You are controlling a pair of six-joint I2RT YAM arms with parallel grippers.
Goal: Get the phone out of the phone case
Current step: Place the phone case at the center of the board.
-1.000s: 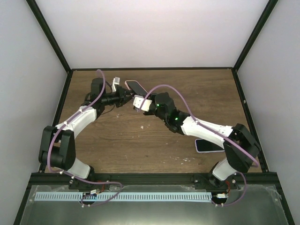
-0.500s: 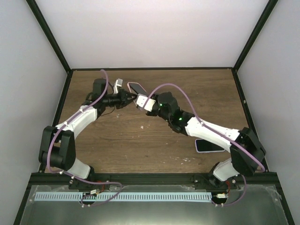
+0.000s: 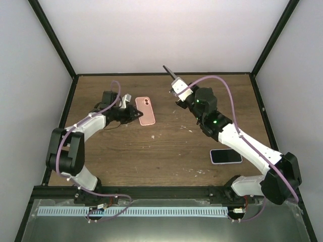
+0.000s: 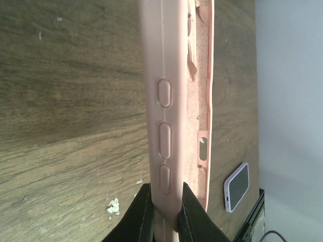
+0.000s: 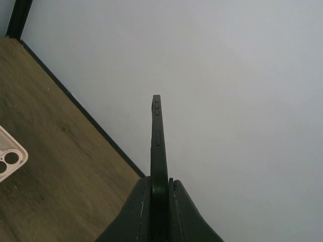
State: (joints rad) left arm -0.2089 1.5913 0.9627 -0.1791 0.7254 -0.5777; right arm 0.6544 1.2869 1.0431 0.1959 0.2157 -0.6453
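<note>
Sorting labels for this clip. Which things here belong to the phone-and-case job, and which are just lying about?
In the job:
pink case, in the left hand
dark phone, in the right hand

Lying about:
second phone, flat on the table

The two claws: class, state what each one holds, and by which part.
The left claw pinches the pink phone case by its button-side wall. The right claw grips the dark phone by one end, holding it up edge-on.
</note>
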